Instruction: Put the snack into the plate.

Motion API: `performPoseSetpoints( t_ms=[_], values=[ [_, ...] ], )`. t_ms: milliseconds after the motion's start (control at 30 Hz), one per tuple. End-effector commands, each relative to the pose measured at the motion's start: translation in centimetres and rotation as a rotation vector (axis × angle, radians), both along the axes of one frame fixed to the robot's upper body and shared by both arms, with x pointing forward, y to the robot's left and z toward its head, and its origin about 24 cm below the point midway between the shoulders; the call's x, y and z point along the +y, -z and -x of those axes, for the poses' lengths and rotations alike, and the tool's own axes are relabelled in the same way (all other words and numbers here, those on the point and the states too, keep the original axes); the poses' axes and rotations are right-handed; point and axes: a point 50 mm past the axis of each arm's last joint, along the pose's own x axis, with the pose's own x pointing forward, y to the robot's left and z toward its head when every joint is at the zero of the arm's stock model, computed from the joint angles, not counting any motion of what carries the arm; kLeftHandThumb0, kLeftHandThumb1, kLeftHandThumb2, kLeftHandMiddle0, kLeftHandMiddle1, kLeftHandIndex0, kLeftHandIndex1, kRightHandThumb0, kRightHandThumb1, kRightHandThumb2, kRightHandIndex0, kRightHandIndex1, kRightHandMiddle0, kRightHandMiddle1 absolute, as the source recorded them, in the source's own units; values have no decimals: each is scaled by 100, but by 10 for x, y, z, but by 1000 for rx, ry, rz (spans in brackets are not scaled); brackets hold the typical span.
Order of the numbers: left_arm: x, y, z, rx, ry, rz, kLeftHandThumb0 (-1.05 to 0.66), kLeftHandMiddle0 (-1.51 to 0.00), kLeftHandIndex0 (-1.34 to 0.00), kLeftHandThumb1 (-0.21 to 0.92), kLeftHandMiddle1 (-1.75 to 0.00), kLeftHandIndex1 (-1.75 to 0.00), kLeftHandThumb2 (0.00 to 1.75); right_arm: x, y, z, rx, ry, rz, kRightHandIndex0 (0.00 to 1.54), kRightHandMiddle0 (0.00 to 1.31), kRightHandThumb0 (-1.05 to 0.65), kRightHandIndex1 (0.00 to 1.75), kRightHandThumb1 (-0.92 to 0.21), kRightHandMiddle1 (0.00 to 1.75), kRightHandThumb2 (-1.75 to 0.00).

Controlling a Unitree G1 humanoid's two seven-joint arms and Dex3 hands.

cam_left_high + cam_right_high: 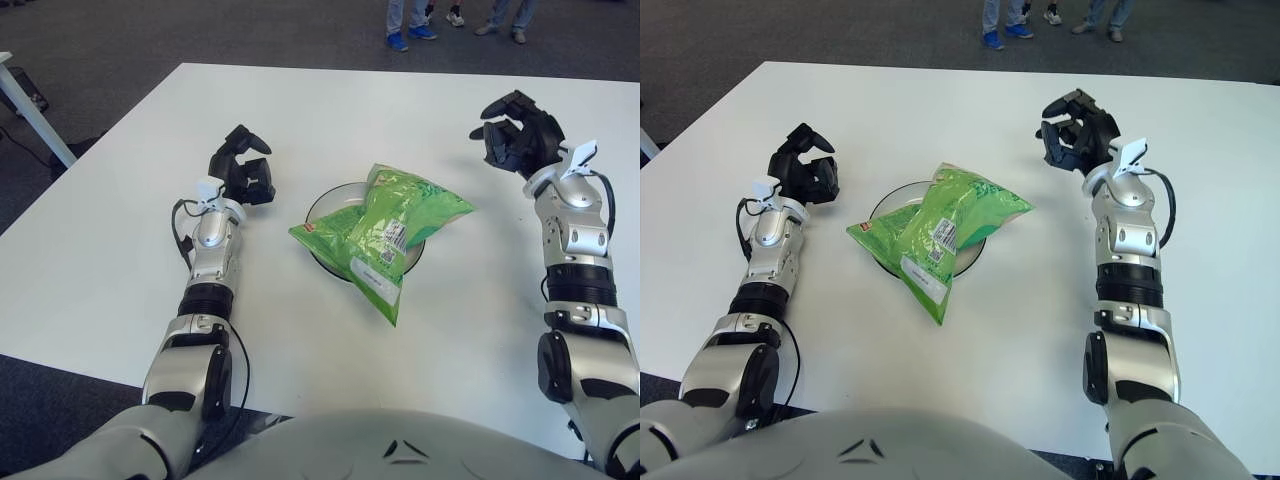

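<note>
I count one green snack bag [385, 231], one plate [331, 203] under it, one white table [90, 260], and my two hands.

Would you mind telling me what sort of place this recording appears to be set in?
Probably a lab or demonstration room: a large plain white table stands on dark grey carpet, and the legs of standing onlookers in jeans and trainers show at its far side.
</note>
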Motion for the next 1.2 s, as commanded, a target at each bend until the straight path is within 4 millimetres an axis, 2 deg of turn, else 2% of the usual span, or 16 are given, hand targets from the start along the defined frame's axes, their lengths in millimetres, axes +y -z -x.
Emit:
performPoseSetpoints(
  t_ms=[0,133,233,267,333,500,667,1167],
  values=[
    [1,45,23,162,-12,38,-48,-134,-60,33,-175,-175,130,-4,1,3,7,41,-27,39,46,-1,158,-50,175,-106],
    [1,45,24,164,-11,40,-48,-134,-61,32,-175,-175,131,-9,7,6,32,73,-54,49,48,-1,152,-43,175,-111],
    [1,45,24,165,-12,43,-48,-133,-61,32,-175,-175,132,-12,12,7,48,98,-100,65,53,0,144,-31,175,-123],
    [1,45,24,166,-12,44,-48,-133,-61,32,-175,-175,132,-13,14,7,51,107,-118,72,57,0,142,-24,175,-130],
    [1,45,24,169,-14,45,-48,-133,-61,32,-175,-175,132,-14,16,7,54,127,-146,81,62,0,142,-13,175,-142],
    [1,45,24,172,-19,43,-48,-133,-61,32,-175,-175,132,-11,22,8,61,161,-184,85,67,0,155,-2,175,-159],
    [1,45,25,173,-22,41,-48,-133,-61,32,-175,-175,132,-7,30,13,54,156,-210,85,67,0,162,1,175,-164],
    [0,44,24,171,-22,44,-48,-134,-62,31,-175,-175,132,10,50,34,46,172,-187,88,60,0,164,-2,175,-163]
  ],
)
